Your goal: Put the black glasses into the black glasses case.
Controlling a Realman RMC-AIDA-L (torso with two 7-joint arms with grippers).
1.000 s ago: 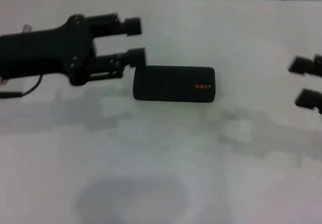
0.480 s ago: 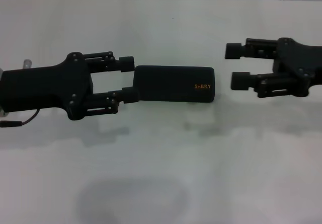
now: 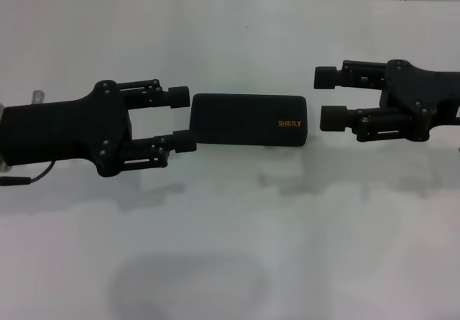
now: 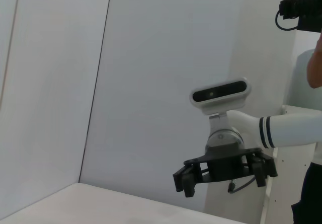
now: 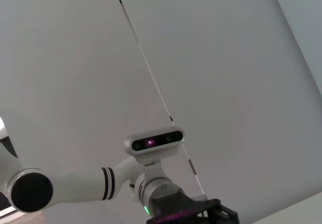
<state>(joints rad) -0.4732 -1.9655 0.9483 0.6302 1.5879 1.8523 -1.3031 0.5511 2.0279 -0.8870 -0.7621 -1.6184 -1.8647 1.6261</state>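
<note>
The black glasses case (image 3: 248,119) lies flat on the white table with its lid shut and orange lettering near its right end. The black glasses do not show in any view. My left gripper (image 3: 182,119) is open at the case's left end, one fingertip level with its far edge and one level with its near edge, right by the case. My right gripper (image 3: 327,98) is open and empty a short way off the case's right end. The left wrist view shows my right gripper (image 4: 224,171) from afar.
The white table (image 3: 237,219) reaches to a tiled wall at the back. A thin cable (image 3: 29,176) trails from my left arm at the left edge. The right wrist view shows my left arm's wrist camera (image 5: 153,142).
My left gripper has come nearer and lined up with the case's left end. My right gripper has moved in from the right edge towards the case's right end. The case has stayed put.
</note>
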